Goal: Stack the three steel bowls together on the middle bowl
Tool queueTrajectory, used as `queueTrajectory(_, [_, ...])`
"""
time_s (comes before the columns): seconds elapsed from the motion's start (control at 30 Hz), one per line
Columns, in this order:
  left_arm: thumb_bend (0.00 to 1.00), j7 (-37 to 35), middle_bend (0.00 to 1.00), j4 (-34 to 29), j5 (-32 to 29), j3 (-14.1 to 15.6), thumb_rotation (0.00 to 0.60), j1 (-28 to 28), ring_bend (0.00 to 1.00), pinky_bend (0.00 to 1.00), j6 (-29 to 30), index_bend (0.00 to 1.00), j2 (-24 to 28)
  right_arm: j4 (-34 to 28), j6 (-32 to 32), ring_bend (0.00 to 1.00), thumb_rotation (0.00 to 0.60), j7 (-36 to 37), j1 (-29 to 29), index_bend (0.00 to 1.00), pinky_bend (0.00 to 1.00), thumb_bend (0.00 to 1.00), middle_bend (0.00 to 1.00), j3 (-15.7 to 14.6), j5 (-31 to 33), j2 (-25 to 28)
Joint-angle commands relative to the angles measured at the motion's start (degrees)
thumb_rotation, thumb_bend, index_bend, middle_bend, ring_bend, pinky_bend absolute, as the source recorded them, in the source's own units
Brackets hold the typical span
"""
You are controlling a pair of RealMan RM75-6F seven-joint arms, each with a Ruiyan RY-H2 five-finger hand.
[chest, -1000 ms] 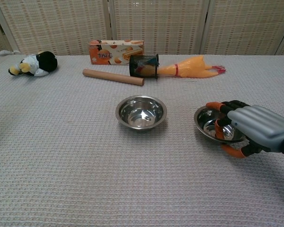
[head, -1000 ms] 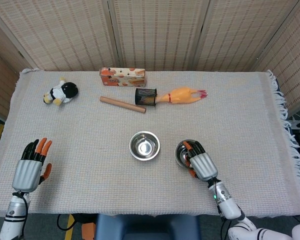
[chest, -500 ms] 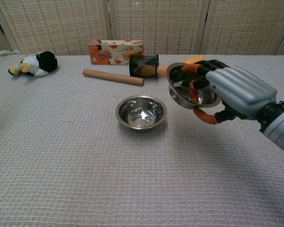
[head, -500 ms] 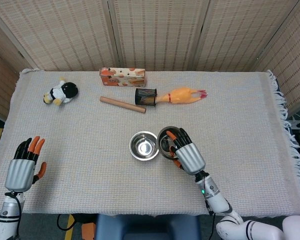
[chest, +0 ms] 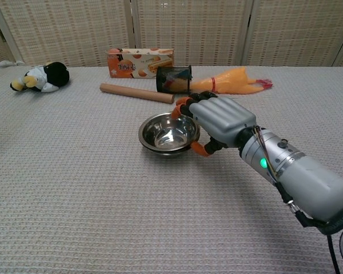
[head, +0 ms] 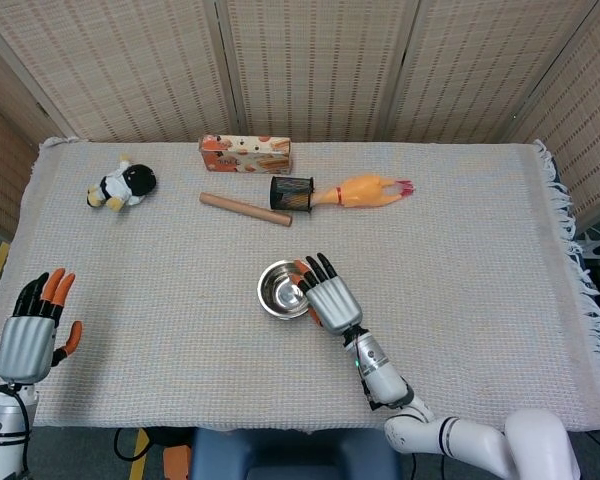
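Note:
Only one steel bowl outline (head: 282, 290) (chest: 167, 132) shows at the table's centre, where the middle bowl stood. My right hand (head: 327, 298) (chest: 217, 119) grips its right rim, fingers over the edge and the thumb under it. I cannot tell the carried bowl apart from the middle one beneath it. My left hand (head: 27, 335) hovers at the table's near left edge, fingers spread and holding nothing; the chest view does not show it.
Along the back lie a toy panda (head: 122, 185) (chest: 43, 77), a snack box (head: 245, 153) (chest: 139, 61), a wooden rod (head: 245, 209) (chest: 136, 92), a black mesh cup (head: 291, 192) (chest: 174, 79) and a rubber chicken (head: 365, 190) (chest: 234, 81).
My right hand lifted a steel bowl from the right side, carried it left and brought it down onto the middle bowl. The left hand drifted slightly left.

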Motion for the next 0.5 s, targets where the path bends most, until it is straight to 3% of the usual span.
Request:
queueTrajectory(0.03, [0.45, 0.14, 0.00, -0.12, 0.15, 0.03, 0.600, 0.09, 0.00, 0.10, -0.18, 0.00, 0.06, -9.42, 1.16, 0.00, 0.600, -3.69, -2.31, 0.00, 0.00, 0.16, 0.00, -1.56, 1.52, 5.77])
queueTrajectory(0.3, [0.46, 2.07, 0.00, -2.49, 1.64, 0.88, 0.600, 0.83, 0.00, 0.10, 0.13, 0.00, 1.20, -29.05, 17.24, 0.00, 0.600, -7.02, -16.09, 0.00, 0.00, 0.12, 0.00, -8.08, 0.41, 23.86])
queueTrajectory(0.5, [0.46, 5.78, 0.00, -6.91, 1.36, 1.96, 0.600, 1.51, 0.00, 0.10, -1.64, 0.00, 3.40, -30.70, 32.05, 0.00, 0.600, -1.90, -27.81, 0.00, 0.00, 0.12, 0.00, -13.41, -2.99, 32.79])
